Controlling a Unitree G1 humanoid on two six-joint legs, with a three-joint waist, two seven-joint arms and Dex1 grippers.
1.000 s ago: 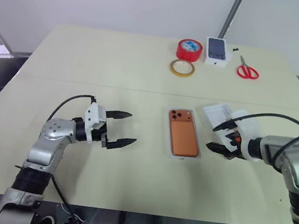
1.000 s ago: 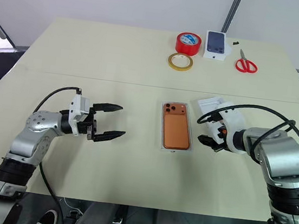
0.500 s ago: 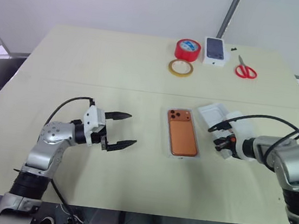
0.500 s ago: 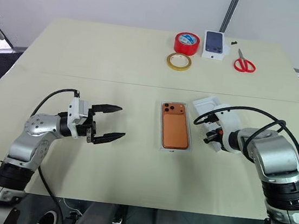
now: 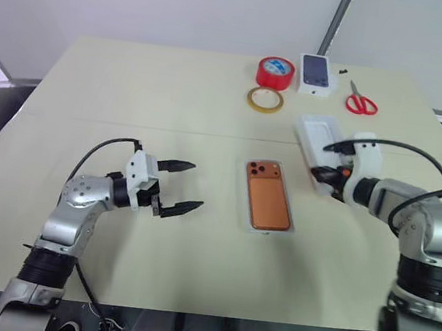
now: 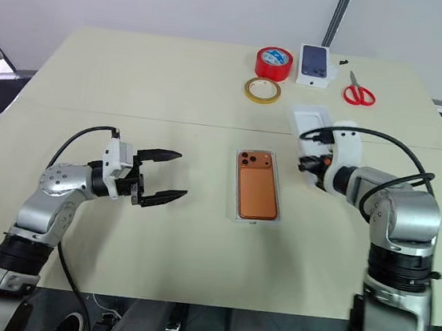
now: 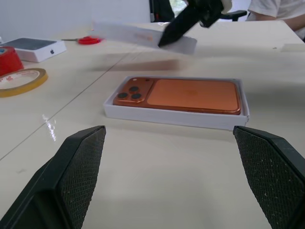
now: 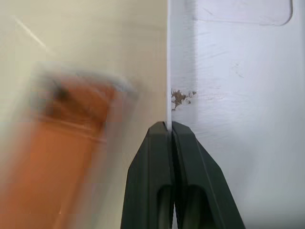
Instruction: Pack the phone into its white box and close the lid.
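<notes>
The copper-orange phone [image 5: 269, 200] lies back face up inside the white box [image 7: 176, 118] at the middle of the table. The white lid [image 5: 315, 135] hangs tilted above the table, just right of and behind the box. My right gripper [image 5: 322, 176] is shut on the lid's side wall, and the right wrist view shows its fingertips [image 8: 162, 131] pinched on that thin wall with the lid's inside [image 8: 238, 86] beside them. My left gripper [image 5: 196, 185] stands open and level to the left of the box, pointing at it, nothing between its fingers [image 7: 78, 167].
At the back of the table sit a red tape roll [image 5: 276, 72], a yellowish tape ring [image 5: 265, 100], a small white box with a dark phone picture [image 5: 316, 71] and red scissors [image 5: 361, 103]. A seam [image 5: 129, 124] runs across the table.
My right gripper went from open to shut on the lid's wall and has lifted the lid off the table, up and toward the back. The left arm has kept still.
</notes>
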